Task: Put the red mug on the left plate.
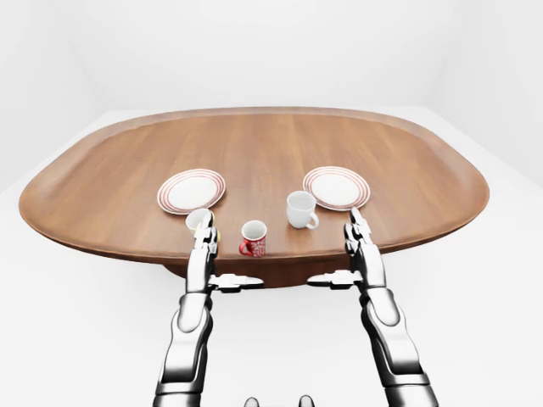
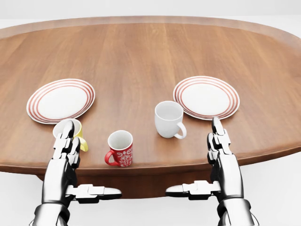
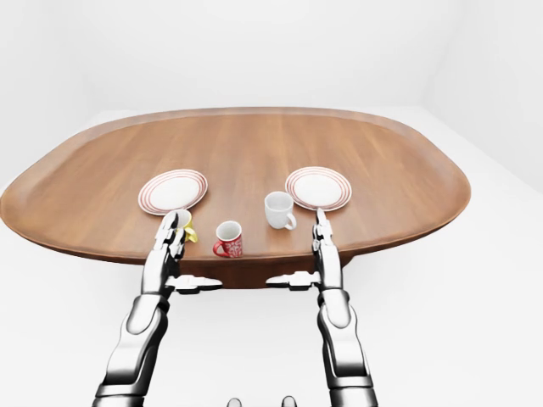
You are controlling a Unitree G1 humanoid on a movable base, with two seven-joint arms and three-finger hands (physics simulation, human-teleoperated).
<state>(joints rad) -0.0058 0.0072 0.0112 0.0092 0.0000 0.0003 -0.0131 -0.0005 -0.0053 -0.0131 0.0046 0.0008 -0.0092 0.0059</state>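
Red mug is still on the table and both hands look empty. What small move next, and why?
Probably shift the left hand a little toward the view's right, to the red mug. The mug stands upright near the table edge, below and right of the left plate, ungrasped. That hand is open in front of the yellow mug, and is nearer than the right hand.

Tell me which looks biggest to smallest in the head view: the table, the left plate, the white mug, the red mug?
1. table
2. left plate
3. white mug
4. red mug, though it sits nearer the camera than the white mug, so that last call is close.
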